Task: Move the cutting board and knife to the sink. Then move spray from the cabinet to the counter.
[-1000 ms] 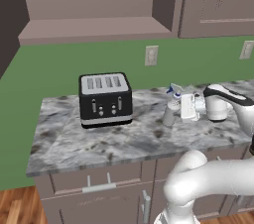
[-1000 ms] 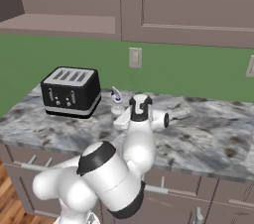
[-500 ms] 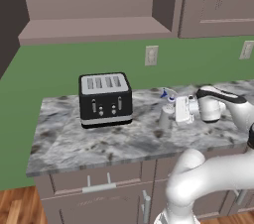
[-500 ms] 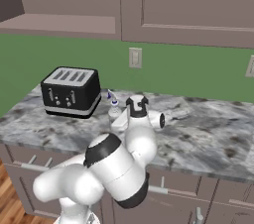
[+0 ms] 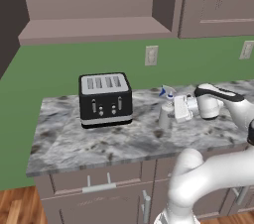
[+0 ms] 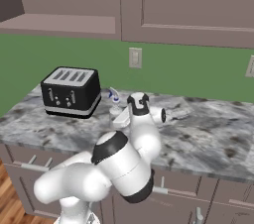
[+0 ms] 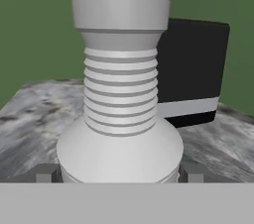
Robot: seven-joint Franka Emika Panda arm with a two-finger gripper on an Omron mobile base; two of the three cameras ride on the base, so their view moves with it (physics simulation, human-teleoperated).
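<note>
The spray bottle [image 5: 165, 111] is standing upright on the counter [image 5: 69, 141], pale grey body with the blue trigger on top pointing away from the claw. In the hand view the bottle [image 7: 120, 94] sits dead center and very close, ribbed neck and wide base, with one small finger tip [image 7: 45, 173] poking up on either side of its base. So the claw [image 5: 174, 109] is spread wide with the bottle between the two fingers, and I can't make out either finger actually pressing on it. From the left base view the claw comes in level from the side, right up against the bottle.

Going outward from the claw: past the bottle, further along the counter, is the black toaster [image 5: 105, 99], four slots on top, well apart from the bottle. In the hand view it shows up as a dark block [image 7: 191, 72] just behind the bottle and off to one side. From the right base view the bottle [image 6: 115, 100] peeks out between the toaster [image 6: 71, 91] and the robot's wrist.

Behind all that is the green wall with a power outlet [image 5: 151, 55] above and beyond the claw. Higher up is the open shelf recess of the cabinet [image 5: 96, 29], and next to it a cabinet with a door [image 5: 216, 2], above the claw's arm. Below the counter edge are the drawers with steel handles [image 5: 99, 187].
</note>
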